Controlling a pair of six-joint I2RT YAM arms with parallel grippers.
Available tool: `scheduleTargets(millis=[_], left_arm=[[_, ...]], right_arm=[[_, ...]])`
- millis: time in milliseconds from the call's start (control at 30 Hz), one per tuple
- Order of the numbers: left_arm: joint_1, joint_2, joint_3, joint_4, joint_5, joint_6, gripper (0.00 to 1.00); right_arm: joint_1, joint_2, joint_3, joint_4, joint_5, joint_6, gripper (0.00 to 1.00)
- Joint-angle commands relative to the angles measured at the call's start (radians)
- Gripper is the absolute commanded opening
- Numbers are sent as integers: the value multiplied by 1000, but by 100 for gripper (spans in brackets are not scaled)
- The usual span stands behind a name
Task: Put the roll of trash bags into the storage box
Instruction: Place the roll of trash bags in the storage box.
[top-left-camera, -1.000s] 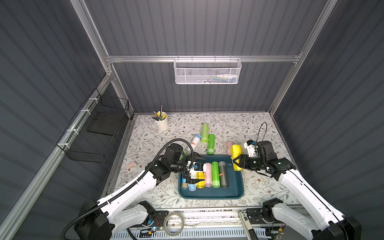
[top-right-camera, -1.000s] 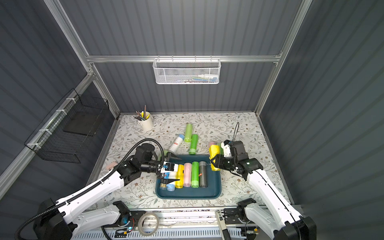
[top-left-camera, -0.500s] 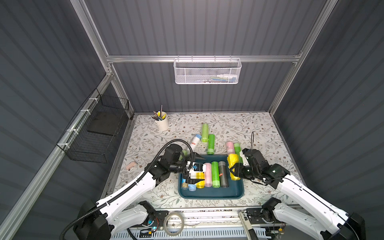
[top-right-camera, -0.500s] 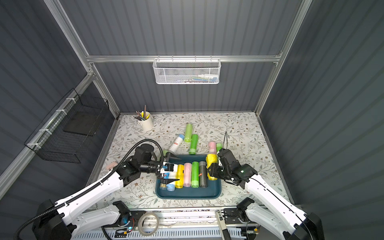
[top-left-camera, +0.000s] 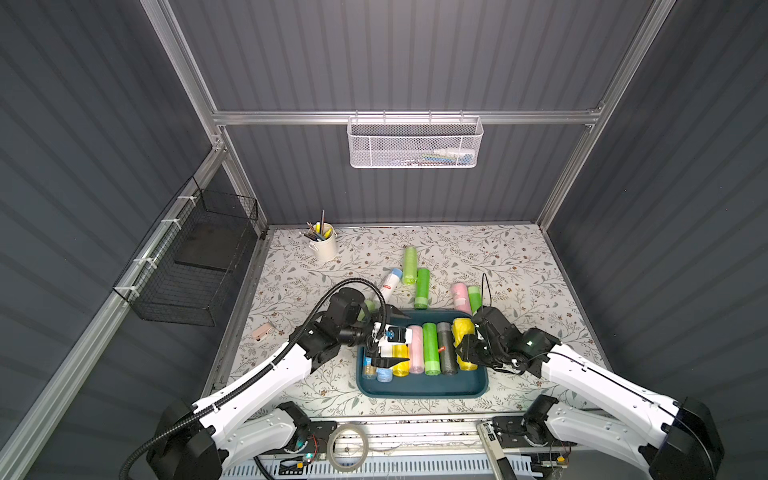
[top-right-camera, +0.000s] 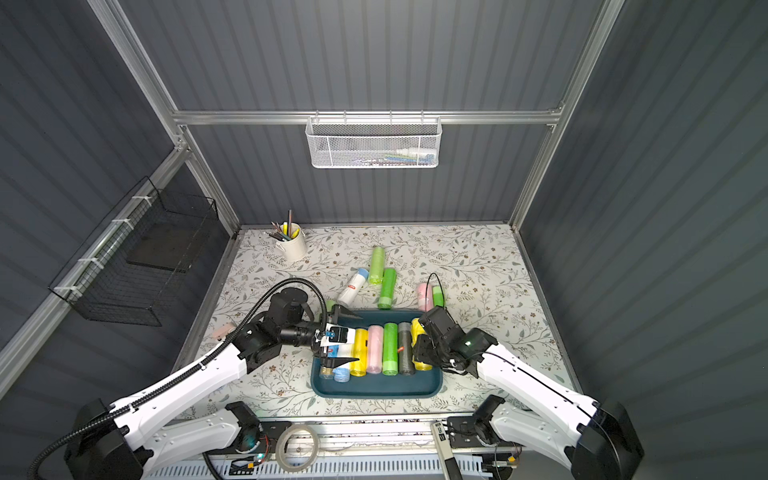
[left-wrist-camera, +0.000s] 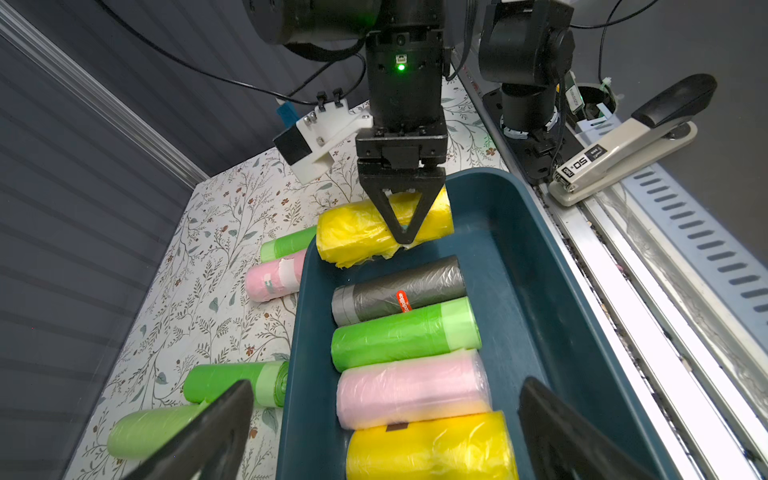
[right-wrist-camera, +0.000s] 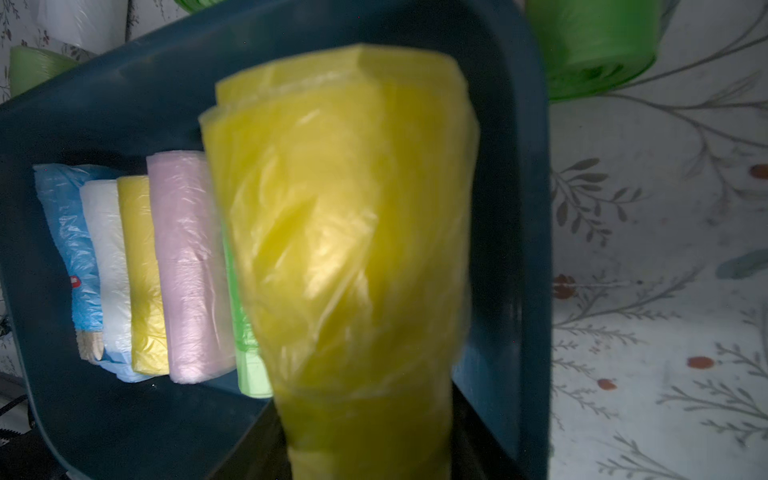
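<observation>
The storage box (top-left-camera: 419, 388) (top-right-camera: 374, 390) is a shallow dark teal tray near the table's front. Several rolls lie side by side in it: blue, white, yellow, pink, green and grey. My right gripper (top-left-camera: 467, 351) (left-wrist-camera: 402, 232) (right-wrist-camera: 365, 436) is shut on a yellow roll of trash bags (top-left-camera: 463, 332) (top-right-camera: 415, 328) (left-wrist-camera: 361, 232) (right-wrist-camera: 345, 232). It holds the roll over the box's right end, next to the grey roll (left-wrist-camera: 399, 291); the whole roll is inside the far rim. My left gripper (top-left-camera: 388, 338) (top-right-camera: 343, 336) (left-wrist-camera: 384, 440) stands open above the box's left end, holding nothing.
Loose rolls lie behind the box: light green (top-left-camera: 409, 259), green (top-left-camera: 422, 287), white-and-blue (top-left-camera: 388, 284), pink (top-left-camera: 460, 297) and green (top-left-camera: 474, 298). A pen cup (top-left-camera: 324, 245) stands at the back left. A stapler (left-wrist-camera: 623, 141) and a tape ring (top-left-camera: 347, 446) lie on the front rail.
My right gripper has carried the yellow roll down and toward the table's front, from the box's back right corner to over its right end. The left arm has stayed still and open.
</observation>
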Motion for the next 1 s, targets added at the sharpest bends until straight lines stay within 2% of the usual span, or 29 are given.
scheduleTargets(millis=[0,567,967], left_arm=[[-6,4,11,-20,9,3,100],[-6,-1,10,-21,3,8,100],[-5,1,11,-24,2,9,100]], right_arm=[[8,21,-14,37,30,15,49],[27,139,2,64,54,-5,49],[34,165,6,76,61,4,49]])
